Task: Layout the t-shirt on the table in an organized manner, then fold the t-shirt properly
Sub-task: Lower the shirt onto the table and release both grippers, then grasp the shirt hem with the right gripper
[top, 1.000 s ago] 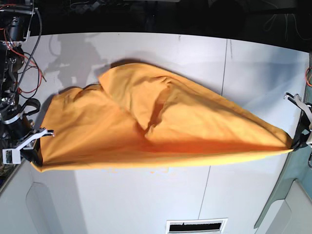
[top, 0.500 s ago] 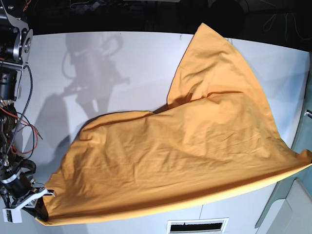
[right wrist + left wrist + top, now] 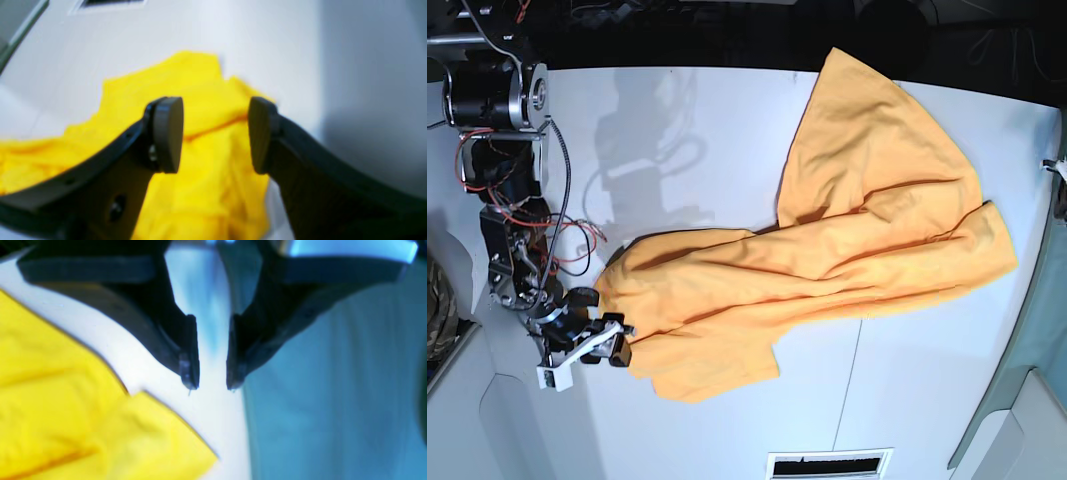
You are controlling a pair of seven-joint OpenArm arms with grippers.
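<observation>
**Both grippers standing open, shirt lying loose on the table**

We are finding the t-shirt (image 3: 827, 260) lying crumpled across the table (image 3: 727, 110), with one broad flap spreading toward the far edge and a rumpled band running across the middle.

We are seeing the right gripper (image 3: 215, 133) hovering over one end of the shirt with its jaws parted. Yellow fabric is showing in the gap between the pads (image 3: 166, 133) and beyond them, but neither pad is pinching it. In the base view this gripper (image 3: 605, 343) is sitting right at the cloth's edge.

We are seeing the left gripper (image 3: 212, 380) with a clear gap between its fingertips (image 3: 190, 373) and nothing between them. A corner of the shirt (image 3: 100, 426) is lying below and to one side of the tips, apart from them, on the white tabletop (image 3: 213, 413).
</observation>
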